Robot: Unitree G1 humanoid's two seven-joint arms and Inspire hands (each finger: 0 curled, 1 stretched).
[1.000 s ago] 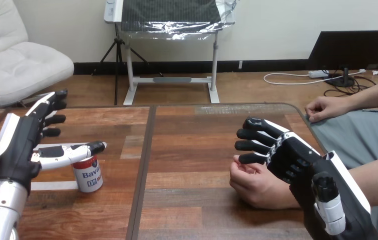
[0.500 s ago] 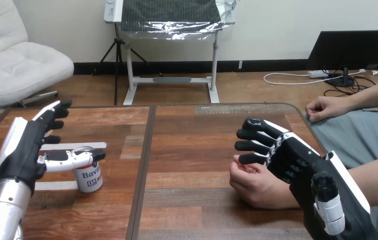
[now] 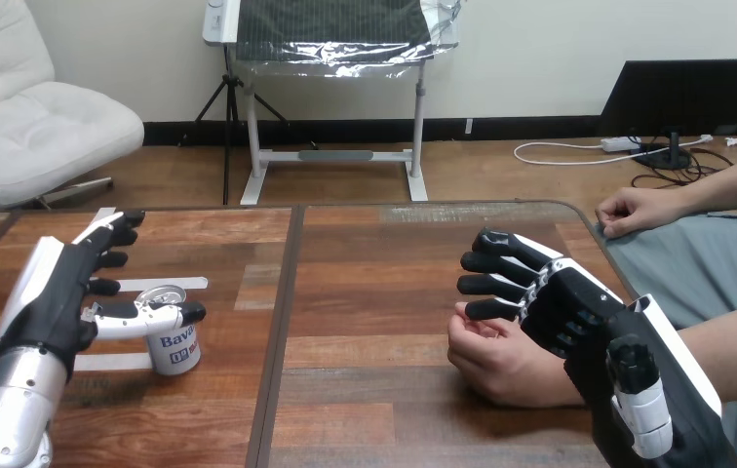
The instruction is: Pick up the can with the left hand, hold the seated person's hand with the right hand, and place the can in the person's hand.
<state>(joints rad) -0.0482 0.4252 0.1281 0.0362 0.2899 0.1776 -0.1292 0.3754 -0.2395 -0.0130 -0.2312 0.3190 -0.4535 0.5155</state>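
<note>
- Wood, reddish-brown and laid in planks, is making up the table before me, and a dark seam is running from 12 o'clock down to 6 o'clock, splitting it into two halves.
- White tape strips are lying flat on the left half, one just behind the can and one at its near left.
- At about 8 o'clock on the table the can is standing upright on the wood, its silver top facing up.
- I am holding my left hand out at the can's 9 o'clock, released, with the fingers straight and spread toward 1 o'clock, close beside the can.
- My left thumb is reaching toward 3 o'clock across the can's upper front; I cannot tell whether it is touching the metal.
- At about 4 o'clock the person's near hand is resting on the wood, loosely curled.
- I am holding my right hand open over the back of that hand, and it is not gripping; I cannot tell whether it is lying on top.
- At 2 o'clock the person's far hand is resting at the table's edge, well apart from both of mine.
</note>
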